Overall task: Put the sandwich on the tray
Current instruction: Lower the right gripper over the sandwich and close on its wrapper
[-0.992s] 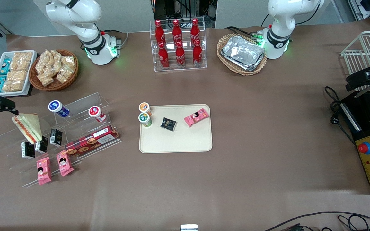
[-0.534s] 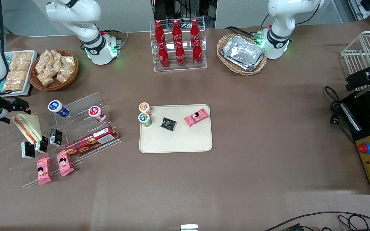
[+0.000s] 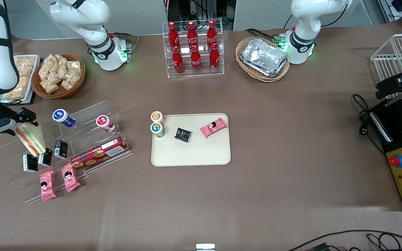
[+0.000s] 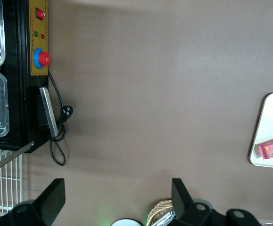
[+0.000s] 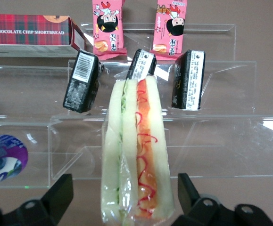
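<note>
The gripper (image 5: 124, 200), spread astride the sandwich (image 5: 136, 155), could nudge the black packets (image 5: 141, 65) at 12 o'clock—tray (image 3: 190, 155) unreached.

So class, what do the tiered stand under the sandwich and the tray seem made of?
Stand: clear glossy plastic, probably acrylic; you see through it, and its edges glint. Tray: matte cream plastic, likely. The open gripper straddles the sandwich.

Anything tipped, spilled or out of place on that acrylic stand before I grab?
Nothing spilled. The sandwich lies on the clear stand between the open fingers of the hand. One small black carton leans askew; the other two stand straighter.
</note>
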Robot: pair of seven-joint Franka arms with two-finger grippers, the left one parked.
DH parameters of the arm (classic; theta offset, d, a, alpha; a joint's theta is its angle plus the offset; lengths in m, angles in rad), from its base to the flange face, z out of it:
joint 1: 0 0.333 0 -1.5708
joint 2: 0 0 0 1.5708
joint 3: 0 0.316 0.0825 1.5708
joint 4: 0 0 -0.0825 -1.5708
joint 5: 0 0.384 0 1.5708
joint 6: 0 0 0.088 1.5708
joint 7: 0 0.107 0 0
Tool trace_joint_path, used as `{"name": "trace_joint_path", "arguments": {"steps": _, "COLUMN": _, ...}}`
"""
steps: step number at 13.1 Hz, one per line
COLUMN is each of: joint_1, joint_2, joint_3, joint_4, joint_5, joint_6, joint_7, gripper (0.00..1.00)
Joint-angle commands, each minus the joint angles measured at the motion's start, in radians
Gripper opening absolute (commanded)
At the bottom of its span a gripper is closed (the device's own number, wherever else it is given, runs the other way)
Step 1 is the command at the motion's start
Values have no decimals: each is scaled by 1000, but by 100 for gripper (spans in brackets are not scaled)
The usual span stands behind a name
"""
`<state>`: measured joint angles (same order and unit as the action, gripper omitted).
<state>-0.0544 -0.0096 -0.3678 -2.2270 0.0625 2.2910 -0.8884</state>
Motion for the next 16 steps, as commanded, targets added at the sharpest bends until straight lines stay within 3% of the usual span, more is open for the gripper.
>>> {"name": "trace_joint_path", "arguments": {"steps": 1, "joint_1": -10, "joint_2": 7, "joint_3": 0, "joint_4": -17, "joint_5": 16, "joint_6": 38, "joint_7": -26, "gripper": 87}}
{"name": "trace_joint_path", "arguments": {"steps": 3, "joint_1": -10, "joint_2": 8, "joint_3": 0, "joint_4": -16, "joint_5": 17, "joint_6": 41, "joint_7": -35, "gripper": 72}}
{"name": "trace_joint_path", "arguments": {"steps": 6, "joint_1": -12, "joint_2": 4, "joint_3": -2, "joint_4": -14, "joint_5": 19, "joint_6": 39, "joint_7": -30, "gripper": 39}}
{"name": "trace_joint_path", "arguments": {"steps": 9, "joint_1": -30, "joint_2": -12, "joint_3": -2, "joint_4": -3, "joint_5": 19, "joint_6": 24, "joint_7": -24, "gripper": 17}}
{"name": "trace_joint_path", "arguments": {"steps": 11, "joint_1": -31, "joint_2": -35, "joint_3": -3, "joint_4": 32, "joint_5": 22, "joint_6": -33, "joint_7": -11, "gripper": 8}}
{"name": "trace_joint_path", "arguments": {"steps": 16, "joint_1": 10, "joint_2": -58, "joint_3": 13, "joint_4": 187, "joint_5": 26, "joint_6": -290, "joint_7": 384, "gripper": 7}}
